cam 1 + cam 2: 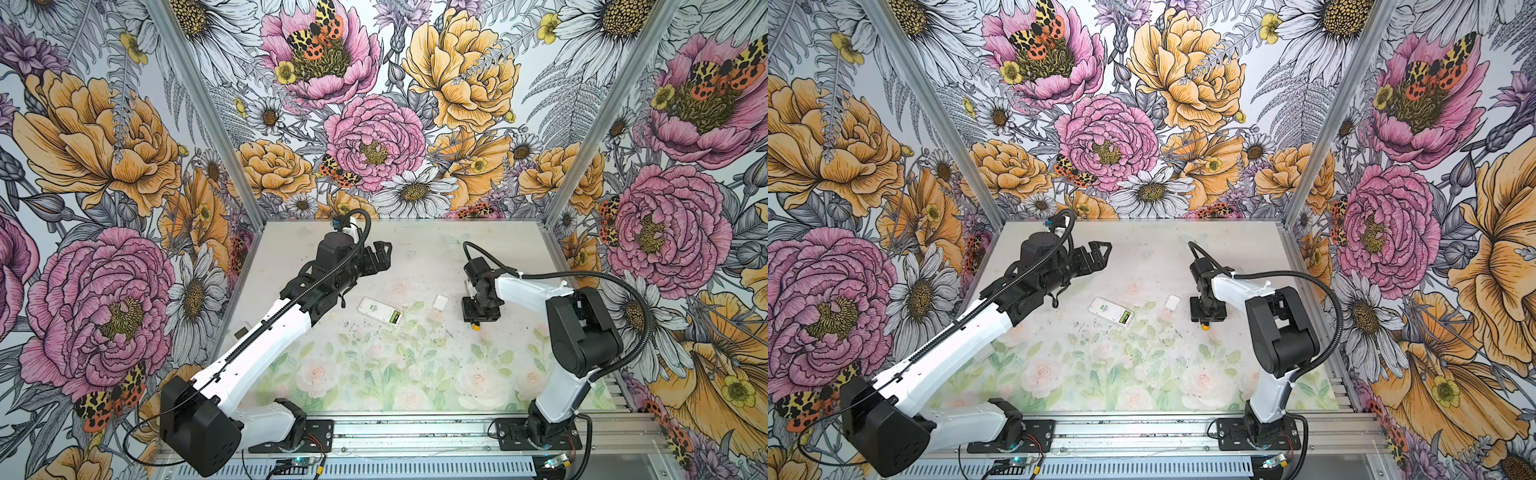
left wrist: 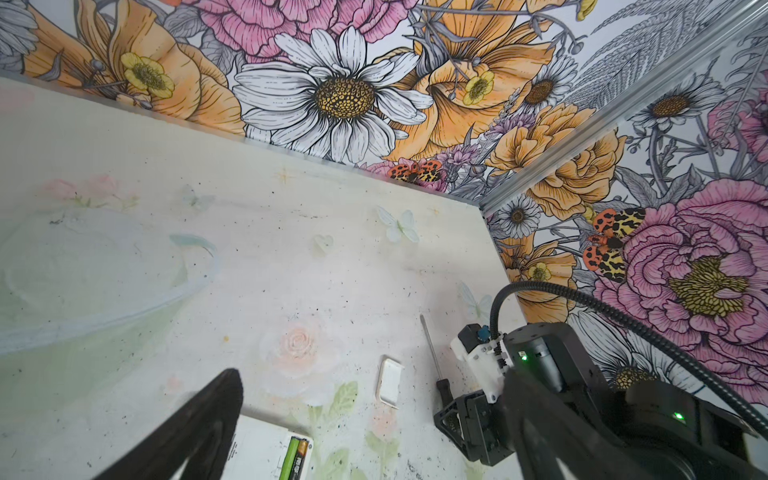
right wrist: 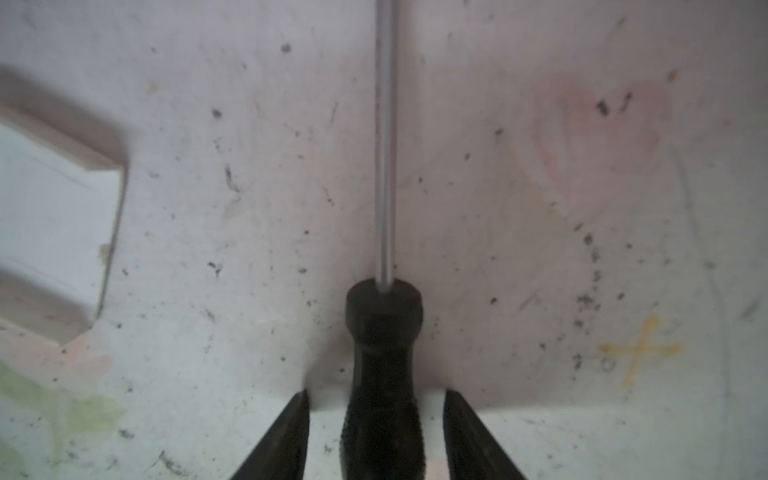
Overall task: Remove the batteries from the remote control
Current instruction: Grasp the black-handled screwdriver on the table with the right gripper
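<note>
- Right fingers [image 3: 286, 436]: spread either side of the black handle of the screwdriver [image 3: 382, 365], thin gap on both sides, not pinching yet.
- Right gripper [image 3: 376, 395]: down low at the table [image 3: 540, 249], pointing straight down in both top views.
- Screwdriver: flat on the table, metal shaft pointing away from the gripper. Only the yellow butt end [image 1: 476, 327] shows under the gripper in a top view.
- Left fingers [image 2: 199, 428]: spread wide, nothing between them.
- Left gripper [image 1: 380, 257]: up off the table, behind the remote [image 1: 380, 311].
- Batteries [image 2: 297, 457]: still in the remote's open bay, side by side, one lime green, one black with a gold end.
- Remote: white, back side up, mid-table between the two arms, nearer the left one.
- Battery cover [image 1: 440, 301]: loose on the table between remote and right gripper, touching neither.
</note>
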Tool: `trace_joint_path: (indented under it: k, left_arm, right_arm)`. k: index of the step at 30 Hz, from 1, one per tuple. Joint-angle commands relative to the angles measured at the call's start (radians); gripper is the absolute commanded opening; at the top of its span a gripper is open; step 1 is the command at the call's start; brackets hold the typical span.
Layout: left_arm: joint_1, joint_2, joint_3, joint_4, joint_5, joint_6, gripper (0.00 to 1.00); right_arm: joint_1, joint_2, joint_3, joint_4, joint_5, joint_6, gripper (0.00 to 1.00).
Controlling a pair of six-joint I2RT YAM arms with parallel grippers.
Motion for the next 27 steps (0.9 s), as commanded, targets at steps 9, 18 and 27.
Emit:
trace_joint_path:
  k: [9,18,27]
  left_arm:
    - [0.107,-0.066,-0.143,0.1,0.124,-0.198,0.99]
    - [0.127,-0.044,-0.193,0.187,0.201,-0.343,0.99]
    - [0.101,0.085,-0.212,0.356,0.331,-0.632,0.98]
  right_arm:
    - [-0.009,-0.004,0.005,0.036,0.047,-0.095,0.19]
    - [0.012,-0.175,-0.008,0.057,0.064,-0.15,0.06]
    - [0.196,-0.291,0.066,0.056,0.219,-0.235,0.04]
